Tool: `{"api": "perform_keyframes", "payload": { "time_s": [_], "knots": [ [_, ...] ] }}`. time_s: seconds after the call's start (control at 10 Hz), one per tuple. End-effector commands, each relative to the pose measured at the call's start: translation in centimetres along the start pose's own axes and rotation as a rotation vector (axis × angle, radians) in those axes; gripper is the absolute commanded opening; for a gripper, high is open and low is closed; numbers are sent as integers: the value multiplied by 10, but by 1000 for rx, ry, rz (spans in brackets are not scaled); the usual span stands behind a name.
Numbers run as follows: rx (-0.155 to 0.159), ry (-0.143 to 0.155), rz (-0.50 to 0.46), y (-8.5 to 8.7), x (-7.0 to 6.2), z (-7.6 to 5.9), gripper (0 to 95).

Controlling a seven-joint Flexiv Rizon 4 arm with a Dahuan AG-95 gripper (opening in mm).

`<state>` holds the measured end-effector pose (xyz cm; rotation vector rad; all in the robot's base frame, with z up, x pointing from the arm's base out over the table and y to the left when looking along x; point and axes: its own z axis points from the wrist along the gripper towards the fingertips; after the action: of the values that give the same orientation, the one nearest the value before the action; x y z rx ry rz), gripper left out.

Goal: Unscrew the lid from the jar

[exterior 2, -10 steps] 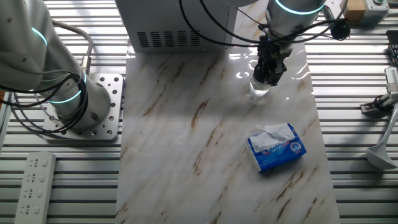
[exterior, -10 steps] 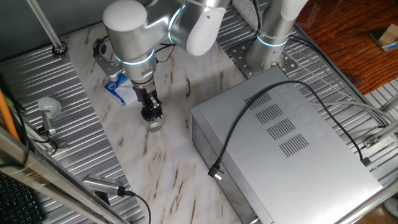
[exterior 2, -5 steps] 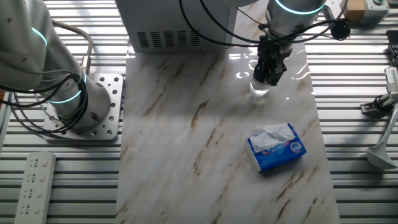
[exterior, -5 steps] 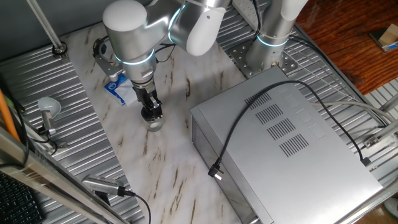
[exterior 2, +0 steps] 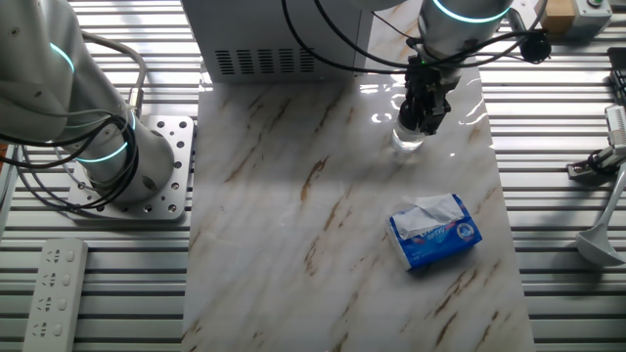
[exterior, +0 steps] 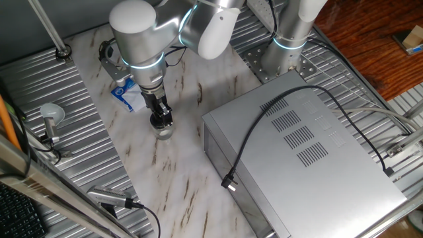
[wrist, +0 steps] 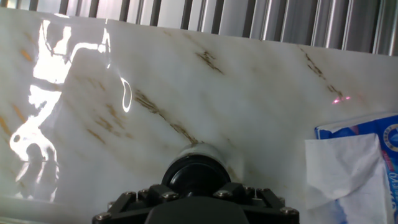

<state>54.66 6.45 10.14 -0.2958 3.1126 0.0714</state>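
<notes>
The small clear jar (exterior: 162, 133) stands upright on the marble tabletop, and it also shows in the other fixed view (exterior 2: 408, 141). Its black round lid (wrist: 194, 175) fills the bottom centre of the hand view, with a pale rim of the jar (wrist: 200, 149) just beyond it. My gripper (exterior: 160, 120) points straight down onto the top of the jar. The black fingers (wrist: 127, 202) sit on either side of the lid and are shut on it. From the other side, the gripper (exterior 2: 424, 121) covers the lid, and only the glass body shows below.
A blue-and-white tissue packet (exterior 2: 435, 231) lies on the marble near the jar, at the right edge of the hand view (wrist: 354, 168). A large grey metal box (exterior: 304, 158) with a black cable stands on the other side. A second arm's base (exterior 2: 127, 166) is bolted beside the slab.
</notes>
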Motion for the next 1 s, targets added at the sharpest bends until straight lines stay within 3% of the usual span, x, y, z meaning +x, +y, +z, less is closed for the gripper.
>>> {"api": "perform_keyframes", "payload": {
  "time_s": [0.1, 0.7, 0.8, 1.0],
  "knots": [
    [0, 1, -1, 0, 0, 1, 570],
    [0, 1, -1, 0, 0, 1, 570],
    [16, 8, -187, 0, 0, 1, 570],
    [17, 8, -178, 0, 0, 0, 570]
  ]
}}
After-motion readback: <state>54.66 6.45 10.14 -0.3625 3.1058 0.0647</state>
